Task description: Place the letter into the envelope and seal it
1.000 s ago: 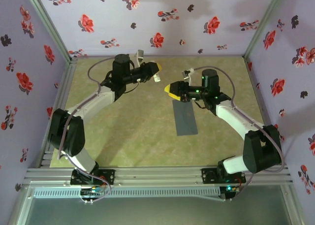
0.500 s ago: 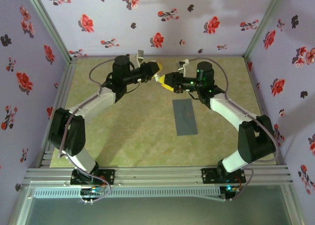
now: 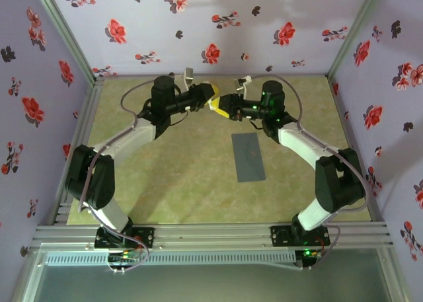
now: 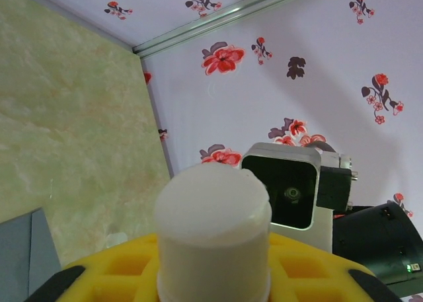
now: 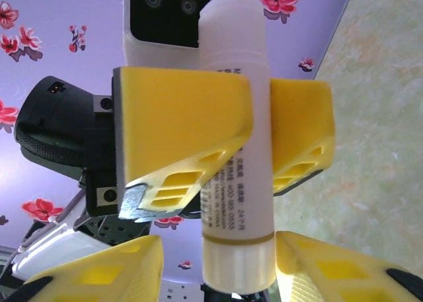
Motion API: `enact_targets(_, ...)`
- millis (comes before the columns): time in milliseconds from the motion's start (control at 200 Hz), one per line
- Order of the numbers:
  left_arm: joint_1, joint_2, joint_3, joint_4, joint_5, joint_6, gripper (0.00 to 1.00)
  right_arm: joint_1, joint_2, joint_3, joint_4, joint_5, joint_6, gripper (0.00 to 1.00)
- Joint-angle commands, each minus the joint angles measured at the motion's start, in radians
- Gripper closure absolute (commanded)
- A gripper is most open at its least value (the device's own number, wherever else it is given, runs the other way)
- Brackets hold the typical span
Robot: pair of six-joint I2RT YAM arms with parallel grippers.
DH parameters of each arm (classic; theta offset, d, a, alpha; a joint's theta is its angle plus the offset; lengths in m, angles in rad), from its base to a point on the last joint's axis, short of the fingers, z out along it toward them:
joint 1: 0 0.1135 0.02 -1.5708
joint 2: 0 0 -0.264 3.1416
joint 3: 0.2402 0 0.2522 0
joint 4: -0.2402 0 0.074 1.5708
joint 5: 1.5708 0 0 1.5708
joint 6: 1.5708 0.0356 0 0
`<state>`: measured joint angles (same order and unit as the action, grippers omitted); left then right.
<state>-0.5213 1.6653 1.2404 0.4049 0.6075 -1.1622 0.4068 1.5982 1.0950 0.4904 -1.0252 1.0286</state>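
White stick [image 5: 234, 84] clamped in left jaws, right jaws apart either side of its near end, grey envelope [image 3: 248, 156] flat on marbled green desk [image 3: 165, 176]

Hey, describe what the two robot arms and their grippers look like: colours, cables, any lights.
The left arm and right arm have white links between bulky black joint housings, with thin grey cables looping beside them. The left gripper and right gripper carry yellow fingers with lattice-like cut-outs. Small green lights glow on the right arm's wrist.
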Motion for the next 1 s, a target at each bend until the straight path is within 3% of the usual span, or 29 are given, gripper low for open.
enact_targets(0,-0.008,-0.002,-0.012,0.058,0.025,-0.014,1.0,0.011,0.015,0.036,0.068,-0.012,0.025,0.55)
enact_targets(390,-0.008,0.001,-0.005,0.057,0.025,-0.016,1.0,0.013,0.026,0.035,0.076,-0.021,0.04,0.77)
enact_targets(575,-0.013,0.003,0.019,-0.017,0.018,0.016,1.0,0.016,0.022,0.043,0.055,0.002,0.028,0.81)
enact_targets(755,-0.035,-0.003,0.056,-0.123,-0.012,0.067,1.0,0.046,-0.006,0.102,-0.229,0.099,-0.181,0.82)
enact_targets(990,-0.064,0.001,0.104,-0.231,-0.04,0.071,1.0,0.125,-0.063,0.174,-0.567,0.356,-0.447,0.83)
